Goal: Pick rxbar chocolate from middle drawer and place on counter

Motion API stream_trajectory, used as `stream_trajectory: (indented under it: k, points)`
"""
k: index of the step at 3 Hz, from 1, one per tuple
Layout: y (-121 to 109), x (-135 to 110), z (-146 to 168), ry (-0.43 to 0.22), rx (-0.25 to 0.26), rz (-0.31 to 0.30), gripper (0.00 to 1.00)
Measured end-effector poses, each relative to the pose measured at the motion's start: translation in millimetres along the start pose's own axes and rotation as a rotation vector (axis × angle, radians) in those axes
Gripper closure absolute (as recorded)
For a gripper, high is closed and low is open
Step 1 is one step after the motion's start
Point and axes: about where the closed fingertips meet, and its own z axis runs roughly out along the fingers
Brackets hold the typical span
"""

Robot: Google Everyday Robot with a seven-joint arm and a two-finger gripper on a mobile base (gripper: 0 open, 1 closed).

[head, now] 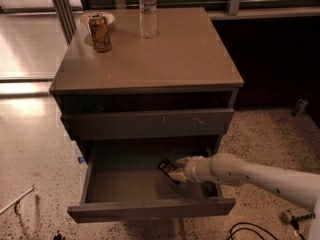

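The middle drawer is pulled open and shows its dark inside. The rxbar chocolate, a small black bar, sits tilted at the right of the drawer's inside. My gripper reaches in from the right on a white arm and its fingers are part open at the bar, just above the drawer floor. The counter is the tan top slab of the cabinet above.
A soda can stands at the counter's back left by a small white plate. A clear water bottle stands at the back middle. The drawer front with pale scratches is above. Cables lie on the speckled floor.
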Motion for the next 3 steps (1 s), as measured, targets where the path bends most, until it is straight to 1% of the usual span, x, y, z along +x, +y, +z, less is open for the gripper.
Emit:
stream_trajectory:
  k: [1,2,3]
  points:
    - [-3.2,4.2,9.2,0.015,-0.003,-0.002,0.48]
    - [-5.8,7.5,21.1,0.024,-0.009,0.004,0.5]
    - [-8.8,14.6,39.5,0.041,-0.025,0.023,0.47]
